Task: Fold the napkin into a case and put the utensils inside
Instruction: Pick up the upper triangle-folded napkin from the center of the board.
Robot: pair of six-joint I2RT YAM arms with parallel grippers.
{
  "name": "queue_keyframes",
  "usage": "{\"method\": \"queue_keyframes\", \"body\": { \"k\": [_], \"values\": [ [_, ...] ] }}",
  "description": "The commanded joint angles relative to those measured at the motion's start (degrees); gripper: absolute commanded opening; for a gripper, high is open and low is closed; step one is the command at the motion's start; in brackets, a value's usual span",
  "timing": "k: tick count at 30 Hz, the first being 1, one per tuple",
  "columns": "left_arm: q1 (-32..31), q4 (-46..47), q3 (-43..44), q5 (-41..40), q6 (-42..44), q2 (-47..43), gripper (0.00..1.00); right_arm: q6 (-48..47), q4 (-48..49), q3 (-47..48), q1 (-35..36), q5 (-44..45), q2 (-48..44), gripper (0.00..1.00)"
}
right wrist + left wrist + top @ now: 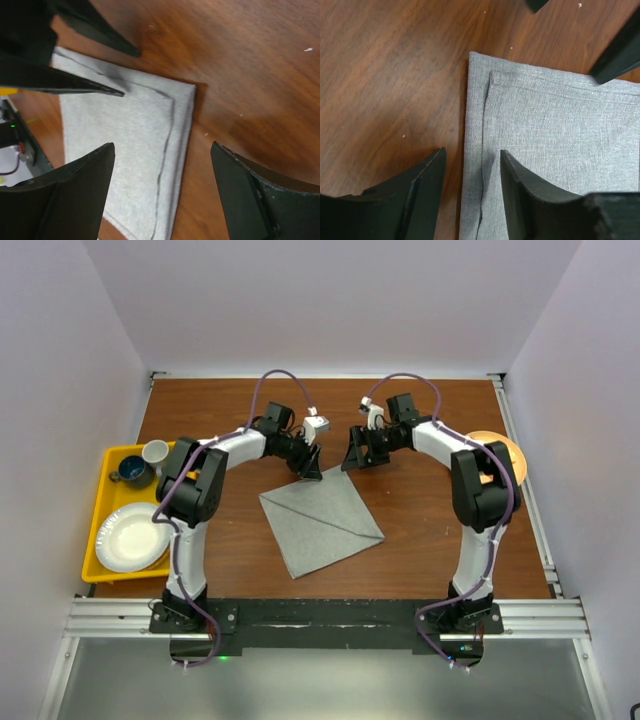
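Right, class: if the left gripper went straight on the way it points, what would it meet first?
Probably the edge of the folded light-grey cloth napkin; one finger of the left gripper would hit the brown wooden table.

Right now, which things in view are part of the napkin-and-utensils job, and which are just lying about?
Job:
- napkin, folded over, flat on the table
- left gripper, open at the napkin's edge
- right gripper, open over its corner
- utensils: none in view

Lying about:
- yellow tray
- white plate, in the tray
- blue cup and white cup, in the tray
- orange dish, partly behind the right arm
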Motion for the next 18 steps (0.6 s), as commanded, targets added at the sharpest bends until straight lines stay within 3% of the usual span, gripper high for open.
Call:
{"method": "queue_keyframes", "body": {
  "k": [1,15,18],
  "values": [
    [-1.6,2.6,2.7,1.4,0.9,1.3,0.45,-4.2,-0.2,4.3,0.4,2.0,2.9,0.84],
    [-3.2,3.7,0.3,3.7,8.7,-0.8,0.00,-10.7,-6.0,7.5,-1.7,-10.3,10.5,0.85],
    [-3.8,5.1,-1.6,3.2,11.6,-3.0,0.00,-11.4,-6.7,8.4,-1.7,-11.4,11.7,0.85]
  ]
}}
